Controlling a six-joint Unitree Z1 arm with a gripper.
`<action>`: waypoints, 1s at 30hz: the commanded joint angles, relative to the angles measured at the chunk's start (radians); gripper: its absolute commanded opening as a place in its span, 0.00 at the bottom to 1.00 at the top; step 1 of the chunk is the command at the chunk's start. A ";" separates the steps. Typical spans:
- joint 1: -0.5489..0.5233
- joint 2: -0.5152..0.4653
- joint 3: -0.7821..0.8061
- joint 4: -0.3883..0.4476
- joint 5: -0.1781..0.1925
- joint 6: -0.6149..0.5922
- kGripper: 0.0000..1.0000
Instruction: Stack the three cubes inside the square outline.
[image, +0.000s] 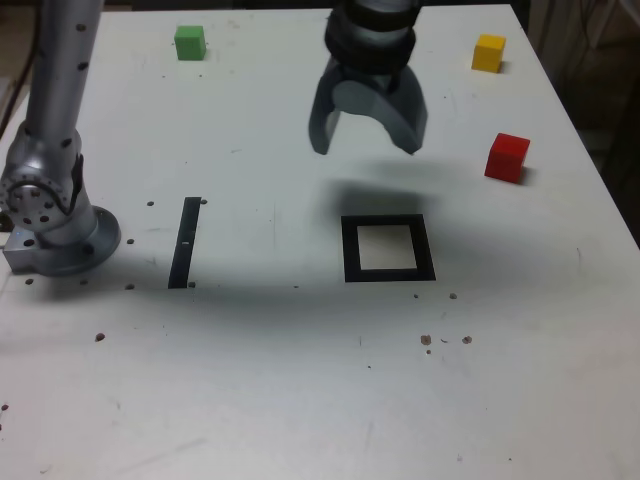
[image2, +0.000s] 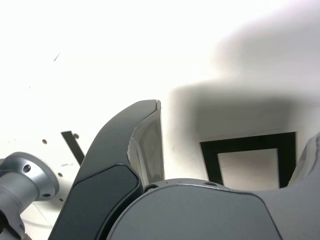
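In the exterior view my gripper (image: 365, 150) hangs open and empty above the table, just behind the square outline (image: 388, 249), a thick black frame with a pale centre. The red cube (image: 507, 157) sits at the exterior view's right of the gripper, apart from it. The yellow cube (image: 489, 52) lies further back on the right, and the green cube (image: 190, 42) is at the far left back. The wrist view shows one dark finger (image2: 147, 140) and the square outline (image2: 248, 160) between the jaws; no cube appears there.
The arm's grey base (image: 55, 225) stands at the exterior view's left. A narrow black strip (image: 185, 242) lies on the white table (image: 300, 380) between the base and the square. The table's right edge runs close to the red cube.
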 joint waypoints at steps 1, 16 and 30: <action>0.002 0.019 -0.028 0.011 0.005 0.011 0.99; 0.006 0.183 -0.306 0.081 0.020 0.092 0.99; 0.008 0.314 -0.592 0.186 0.024 0.150 0.99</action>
